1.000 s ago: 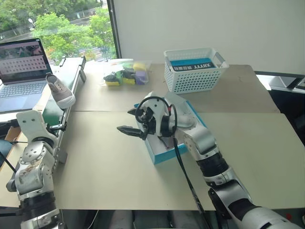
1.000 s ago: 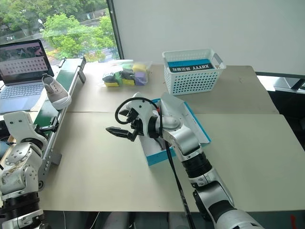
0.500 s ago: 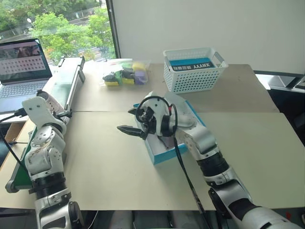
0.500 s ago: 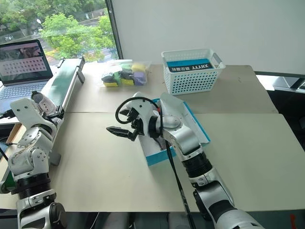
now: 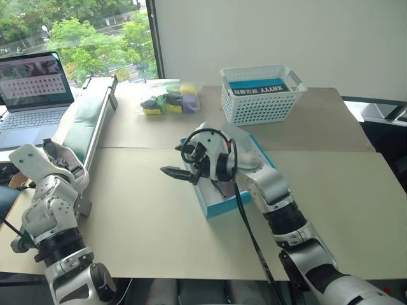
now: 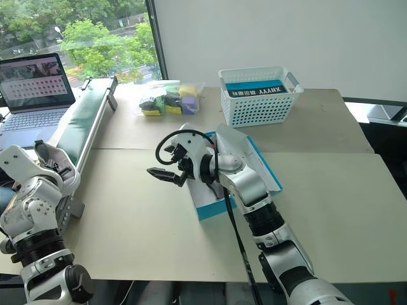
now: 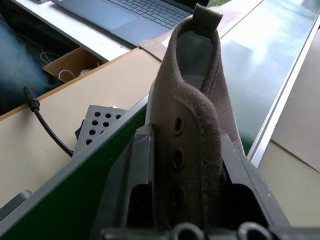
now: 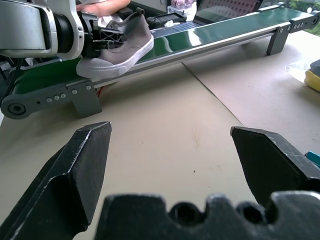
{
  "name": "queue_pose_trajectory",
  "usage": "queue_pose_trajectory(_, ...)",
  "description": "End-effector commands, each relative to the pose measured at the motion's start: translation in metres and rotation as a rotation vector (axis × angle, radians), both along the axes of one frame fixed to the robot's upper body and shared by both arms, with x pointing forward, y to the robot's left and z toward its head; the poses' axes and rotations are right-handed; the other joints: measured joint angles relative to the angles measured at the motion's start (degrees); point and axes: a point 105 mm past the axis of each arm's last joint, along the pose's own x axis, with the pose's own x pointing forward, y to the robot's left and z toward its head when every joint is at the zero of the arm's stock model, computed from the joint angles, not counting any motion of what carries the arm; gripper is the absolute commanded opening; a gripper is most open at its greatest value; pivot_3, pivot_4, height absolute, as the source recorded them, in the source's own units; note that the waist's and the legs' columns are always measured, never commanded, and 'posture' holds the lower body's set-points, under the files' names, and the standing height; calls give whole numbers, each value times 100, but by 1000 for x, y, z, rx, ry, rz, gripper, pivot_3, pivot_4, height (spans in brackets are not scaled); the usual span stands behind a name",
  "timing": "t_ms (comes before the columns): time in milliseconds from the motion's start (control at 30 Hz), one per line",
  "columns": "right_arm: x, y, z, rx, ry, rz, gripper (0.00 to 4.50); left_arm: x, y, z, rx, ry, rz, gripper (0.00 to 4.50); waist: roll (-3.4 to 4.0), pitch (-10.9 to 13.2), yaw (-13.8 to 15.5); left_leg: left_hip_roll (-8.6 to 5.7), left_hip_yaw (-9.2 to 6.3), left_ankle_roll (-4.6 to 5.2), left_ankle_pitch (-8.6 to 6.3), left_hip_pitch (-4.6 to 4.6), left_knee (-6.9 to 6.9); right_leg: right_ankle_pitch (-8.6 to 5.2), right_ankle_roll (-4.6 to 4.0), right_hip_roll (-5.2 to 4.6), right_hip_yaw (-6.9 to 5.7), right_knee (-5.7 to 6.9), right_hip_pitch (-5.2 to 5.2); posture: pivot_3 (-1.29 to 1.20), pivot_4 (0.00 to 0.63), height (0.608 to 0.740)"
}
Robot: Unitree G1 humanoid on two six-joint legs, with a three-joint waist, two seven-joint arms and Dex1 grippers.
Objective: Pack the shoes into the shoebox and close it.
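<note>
A grey-taupe shoe [image 7: 192, 100] with a pale sole stands on the green conveyor belt [image 5: 86, 127] at the table's left edge. My left gripper [image 7: 187, 160] is shut on its side near the laces, and the right wrist view also shows the shoe [image 8: 125, 42] in that grip. The blue shoebox [image 5: 222, 204] lies open mid-table, its lid [image 5: 249, 151] tilted back. My right arm hides much of its inside. My right gripper [image 5: 175, 173] hangs open over the table just left of the shoebox, pointing at the belt, with nothing between its fingers [image 8: 87, 160].
A white lattice basket [image 5: 261, 95] stands at the back of the table. Beside it lies a clear bag of sponges [image 5: 166, 101]. An open laptop [image 5: 32, 89] sits beyond the belt at far left. Bare tabletop lies between the belt and the shoebox.
The shoe came along the belt toward the near end. My left gripper swung in and shut on it. The right arm stayed put.
</note>
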Motion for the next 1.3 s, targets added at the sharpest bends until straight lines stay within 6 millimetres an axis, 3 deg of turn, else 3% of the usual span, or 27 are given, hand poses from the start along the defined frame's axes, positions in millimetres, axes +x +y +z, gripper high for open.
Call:
queue_pose_trajectory(33,0,1,17,19,-65,4,4500,15,-17,37,81,-123,-100,135,0,0,18,0,0,-1,0,-1,0,0,0,0,0,0,0,0,150,740)
queue_pose_trajectory(100,0,1,17,18,-63,2,4500,20,-28,60,160,-198,-146,135,-6,1,24,-1,0,-2,1,-5,0,0,0,0,-1,-5,0,0,150,740)
queue_pose_trajectory(167,0,0,19,40,-46,-3,4500,27,-52,97,267,-318,-244,135,-13,3,23,-1,0,-5,2,-21,0,0,0,-1,-1,-10,-11,0,150,740)
queue_pose_trajectory(267,2,-2,30,124,1,-21,4500,30,-75,120,316,-403,-335,135,-19,6,8,0,-1,-7,3,-30,0,1,-1,-1,-3,-12,-18,0,150,740)
queue_pose_trajectory(367,15,-12,54,275,73,-88,4500,33,-124,142,363,-484,-529,135,-18,6,-31,0,0,-7,3,-30,-2,1,-1,-3,-1,-13,-18,0,150,740)
queue_pose_trajectory(467,27,-24,78,447,181,-138,4500,33,-168,145,364,-500,-694,135,-18,6,-33,0,1,-7,3,-28,-3,1,-1,-2,0,-10,-18,0,150,740)
queue_pose_trajectory(633,39,-38,95,593,290,-184,4500,26,-224,137,248,-511,-852,135,-18,6,-27,0,1,-5,3,-28,-3,1,-1,-2,0,-8,-17,0,150,740)
queue_pose_trajectory(800,41,-38,88,551,293,-210,4500,28,-247,137,89,-530,-887,135,-17,6,-51,0,6,-2,1,-33,-3,1,-1,-2,4,-8,-20,0,150,740)
queue_pose_trajectory(967,44,-42,86,557,306,-241,4500,21,-272,143,43,-547,-964,135,-17,6,-45,-1,8,-2,2,-32,-2,1,0,-1,5,-13,-19,0,150,740)
queue_pose_trajectory(1233,55,-54,87,602,320,-297,4500,12,-278,144,29,-542,-1001,135,-17,7,-34,-1,8,-2,2,-33,-2,1,0,-1,4,-15,-19,0,150,740)
queue_pose_trajectory(1267,55,-55,89,623,328,-296,3984,12,-279,143,28,-537,-1007,105,-17,7,-34,-1,8,-2,2,-33,-2,1,0,-1,4,-15,-18,0,150,740)
queue_pose_trajectory(1300,55,-55,90,635,330,-291,3820,11,-280,142,28,-532,-1011,105,-17,7,-37,-2,8,-2,2,-33,-2,1,0,-1,4,-15,-18,0,150,740)
